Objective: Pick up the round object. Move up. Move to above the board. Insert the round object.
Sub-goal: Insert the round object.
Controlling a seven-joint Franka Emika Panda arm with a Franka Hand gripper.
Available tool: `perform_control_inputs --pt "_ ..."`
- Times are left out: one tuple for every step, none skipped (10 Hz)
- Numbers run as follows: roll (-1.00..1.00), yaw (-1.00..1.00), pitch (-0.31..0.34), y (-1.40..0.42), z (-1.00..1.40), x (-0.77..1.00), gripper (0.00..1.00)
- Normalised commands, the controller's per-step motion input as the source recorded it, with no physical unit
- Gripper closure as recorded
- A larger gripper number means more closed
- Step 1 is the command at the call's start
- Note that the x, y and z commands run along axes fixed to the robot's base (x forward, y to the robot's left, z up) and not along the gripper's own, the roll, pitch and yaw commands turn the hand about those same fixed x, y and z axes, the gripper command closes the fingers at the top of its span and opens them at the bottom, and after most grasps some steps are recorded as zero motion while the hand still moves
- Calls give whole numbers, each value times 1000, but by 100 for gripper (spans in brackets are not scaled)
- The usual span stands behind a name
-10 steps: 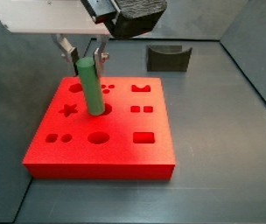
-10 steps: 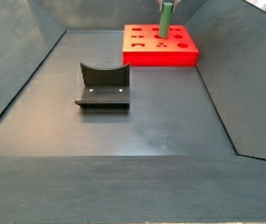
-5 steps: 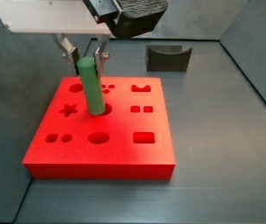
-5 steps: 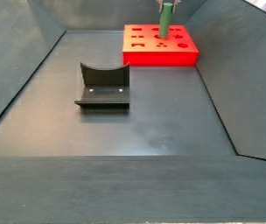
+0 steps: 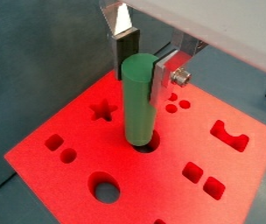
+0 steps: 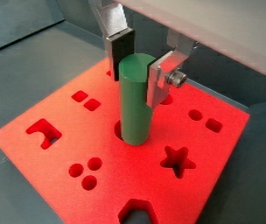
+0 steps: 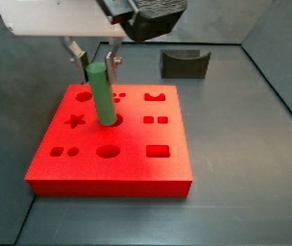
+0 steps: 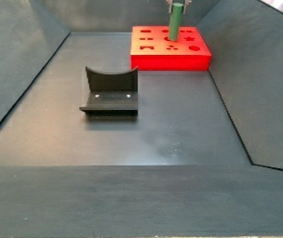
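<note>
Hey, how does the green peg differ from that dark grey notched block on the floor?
The round object is a slim green cylinder; the dark grey block is squat with a curved notch on top. The round object is held upright above the board, while the block rests on the floor, apart from the board. The gripper straddles the round object's top; nothing is near the block.

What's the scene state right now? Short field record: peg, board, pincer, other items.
peg: green round object upright, lower end just above the board
board: red board flat on floor, other cut-outs empty
pincer: pincer above the board, fingers holding the peg's top
other: dark grey notched block on floor, apart from the board
</note>
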Motion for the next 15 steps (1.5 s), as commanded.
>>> perform_control_inputs --pt "13 3 0 0 -146 194 100" --pt "37 11 0 -57 -103 60 100" --pt "54 14 0 -103 -63 29 100" --pt "44 3 0 -91 -49 0 100" --pt "43 6 0 -66 -94 0 100" --pt "53 17 0 -83 -129 23 100" --pt "60 77 0 -29 -209 180 100" --pt "40 49 0 0 -217 200 100" --pt "30 40 0 0 -200 194 100" --pt "26 26 0 0 -169 151 100" --pt "10 0 0 0 -134 97 100" --pt "14 6 0 0 -126 71 100" --pt "30 14 0 0 -109 40 100" --pt "96 31 -10 -49 -194 0 100" --pt "201 86 -30 -51 -400 17 100"
